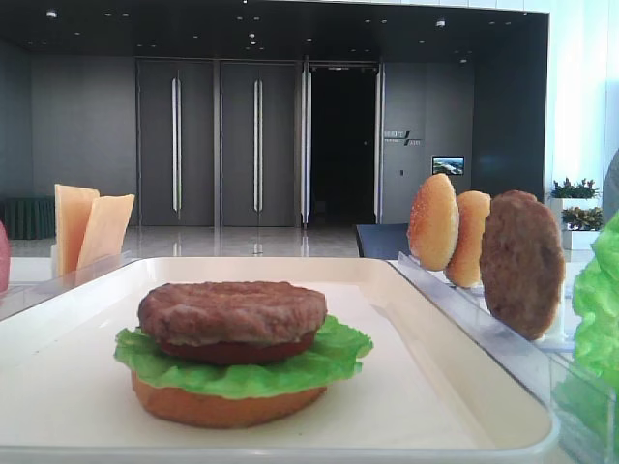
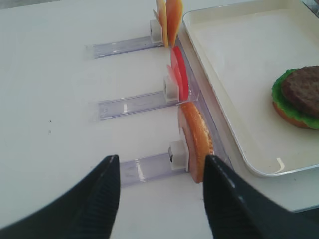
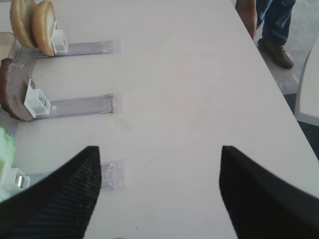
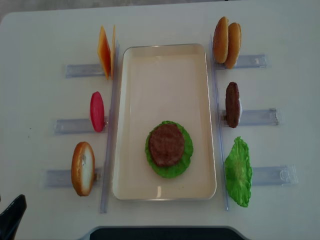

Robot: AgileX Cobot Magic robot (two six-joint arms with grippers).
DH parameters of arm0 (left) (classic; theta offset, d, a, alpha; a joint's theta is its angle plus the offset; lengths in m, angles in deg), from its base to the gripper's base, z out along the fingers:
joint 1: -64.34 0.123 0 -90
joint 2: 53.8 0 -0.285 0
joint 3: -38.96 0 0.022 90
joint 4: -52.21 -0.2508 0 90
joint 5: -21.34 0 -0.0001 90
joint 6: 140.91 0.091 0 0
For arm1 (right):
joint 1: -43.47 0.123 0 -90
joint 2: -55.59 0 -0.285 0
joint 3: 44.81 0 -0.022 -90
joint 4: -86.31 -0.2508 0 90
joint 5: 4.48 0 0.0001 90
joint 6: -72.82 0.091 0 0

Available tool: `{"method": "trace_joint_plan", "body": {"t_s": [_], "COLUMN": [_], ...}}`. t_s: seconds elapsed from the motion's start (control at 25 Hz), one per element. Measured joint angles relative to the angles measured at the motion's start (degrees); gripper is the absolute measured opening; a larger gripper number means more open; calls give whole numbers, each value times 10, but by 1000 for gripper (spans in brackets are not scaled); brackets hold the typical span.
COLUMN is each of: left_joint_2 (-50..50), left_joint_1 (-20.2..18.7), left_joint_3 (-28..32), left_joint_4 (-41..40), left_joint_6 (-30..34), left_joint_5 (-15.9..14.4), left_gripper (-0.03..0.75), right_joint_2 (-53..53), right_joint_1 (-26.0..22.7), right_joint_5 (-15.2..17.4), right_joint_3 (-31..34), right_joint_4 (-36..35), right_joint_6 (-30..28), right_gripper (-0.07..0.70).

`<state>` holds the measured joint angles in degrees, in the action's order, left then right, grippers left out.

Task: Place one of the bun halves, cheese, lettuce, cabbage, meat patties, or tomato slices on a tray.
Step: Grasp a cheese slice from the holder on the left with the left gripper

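Observation:
On the cream tray [image 4: 131, 100] sits a stack: bun half, lettuce [image 4: 185, 150], a dark red layer, and a meat patty [image 4: 166, 145] on top. Left of the tray, clear racks hold cheese [image 4: 104, 52], tomato slices [image 4: 97, 111] and a bun half [image 4: 82, 167]. My left gripper [image 2: 162, 159] is open and empty just short of that bun half [image 2: 197, 139]. Racks on the right hold two bun halves [image 4: 226, 42], a patty [image 4: 232, 104] and lettuce [image 4: 238, 172]. My right gripper [image 3: 159, 149] is open over bare table.
Long clear strips [image 4: 111, 125] run along both long sides of the tray. A person's legs [image 3: 271, 25] stand past the table's edge on the right wrist view's far side. A dark finger [image 4: 14, 215] shows at the overhead view's bottom left corner.

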<state>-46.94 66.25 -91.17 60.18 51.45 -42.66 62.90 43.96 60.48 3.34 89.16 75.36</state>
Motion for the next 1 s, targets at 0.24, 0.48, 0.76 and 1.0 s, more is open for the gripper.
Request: {"method": "trace_joint_plan", "body": {"t_s": [0.24,0.48,0.76,1.0], "left_joint_2": [0,0,15,112], "left_joint_1": [0,0,0,0], "left_joint_3": [0,0,-22,-112], "left_joint_4": [1,2,0,-18], "left_joint_6": [0,0,-21,-42], "left_joint_5": [0,0,-12,-41], "left_gripper": [408,411,491,501], "right_joint_2": [0,0,0,0], "right_joint_1": [0,0,0,0], "right_joint_5": [0,0,0,0], "right_joint_3": [0,0,0,0], "right_joint_4": [0,0,0,0], "right_joint_6": [0,0,0,0], "right_gripper": [479,479,479,478]}}
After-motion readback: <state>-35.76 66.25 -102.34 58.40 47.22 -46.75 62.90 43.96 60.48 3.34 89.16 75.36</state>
